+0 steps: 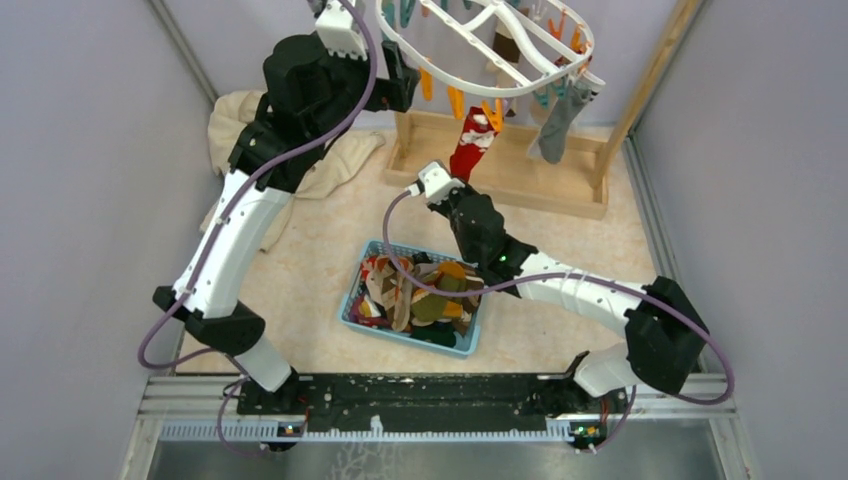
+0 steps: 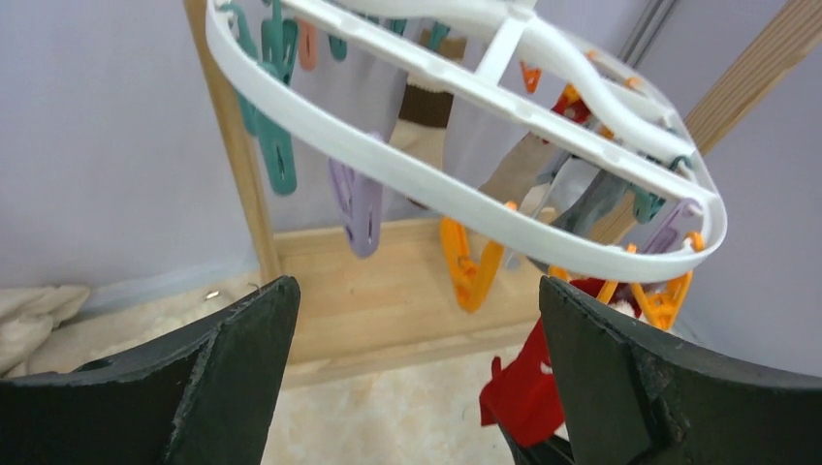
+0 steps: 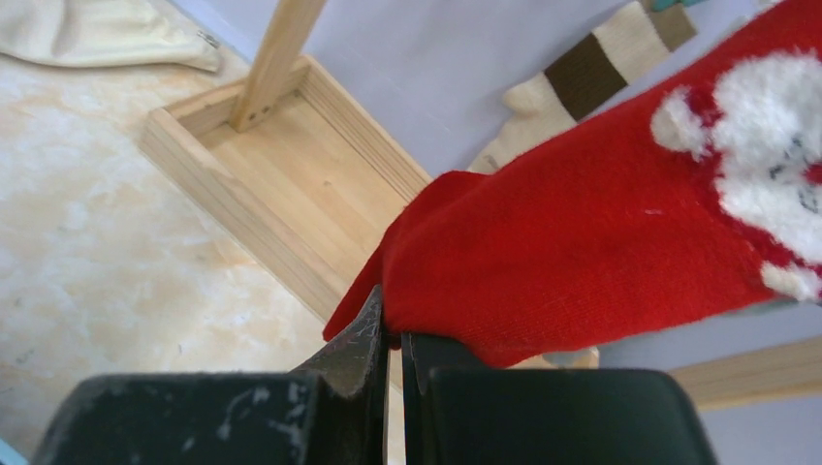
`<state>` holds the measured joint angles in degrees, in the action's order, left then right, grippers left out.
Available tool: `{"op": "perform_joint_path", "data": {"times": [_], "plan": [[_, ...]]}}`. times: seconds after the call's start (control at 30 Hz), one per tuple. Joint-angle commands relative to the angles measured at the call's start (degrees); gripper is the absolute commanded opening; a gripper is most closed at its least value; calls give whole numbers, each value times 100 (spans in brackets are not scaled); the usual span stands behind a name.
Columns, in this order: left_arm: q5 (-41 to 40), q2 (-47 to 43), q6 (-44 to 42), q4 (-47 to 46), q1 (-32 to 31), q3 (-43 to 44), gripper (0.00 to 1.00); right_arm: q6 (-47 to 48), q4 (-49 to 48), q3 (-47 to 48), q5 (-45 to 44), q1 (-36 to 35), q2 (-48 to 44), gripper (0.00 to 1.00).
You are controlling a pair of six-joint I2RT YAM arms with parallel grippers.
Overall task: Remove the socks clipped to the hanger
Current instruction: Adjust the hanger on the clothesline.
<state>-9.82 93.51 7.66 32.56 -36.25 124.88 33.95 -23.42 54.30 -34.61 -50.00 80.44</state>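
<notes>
The hanger (image 2: 407,167) is cut off at the top in the left wrist and top views. Below its near rim, the right pincer (image 3: 393,322) reaches up, clenched on the toe of the clipped red sock (image 3: 582,242). The left pincer (image 2: 417,291), fully released, hovers raised at the hanger's left rim. The top view shows 1 grey sock (image 1: 555,125) under the right rim.

The light is soft, even and quite bright in all views, with only faint shadows on the desk (image 1: 310,270). In the top view the walls (image 1: 80,150) lean at the side edges. In the right wrist view the red sock (image 3: 582,242) is slightly blurred at the upper right.
</notes>
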Motion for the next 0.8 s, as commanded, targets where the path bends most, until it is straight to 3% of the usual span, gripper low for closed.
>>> {"op": "perform_joint_path", "data": {"times": [0.0, 0.57, 0.77], "plan": [[107, 361, -132, -136, -13, 746, 99, 278, -339, -219, -490, -91, -491, 0], [283, 1619, 46, -872, 481, 995, 99, 27, 62, -605, -713, -72, -1206, 0], [275, 1795, -1, -1069, 631, 1079, 99, -208, 393, -254, -430, -98, -1166, 0]]}}
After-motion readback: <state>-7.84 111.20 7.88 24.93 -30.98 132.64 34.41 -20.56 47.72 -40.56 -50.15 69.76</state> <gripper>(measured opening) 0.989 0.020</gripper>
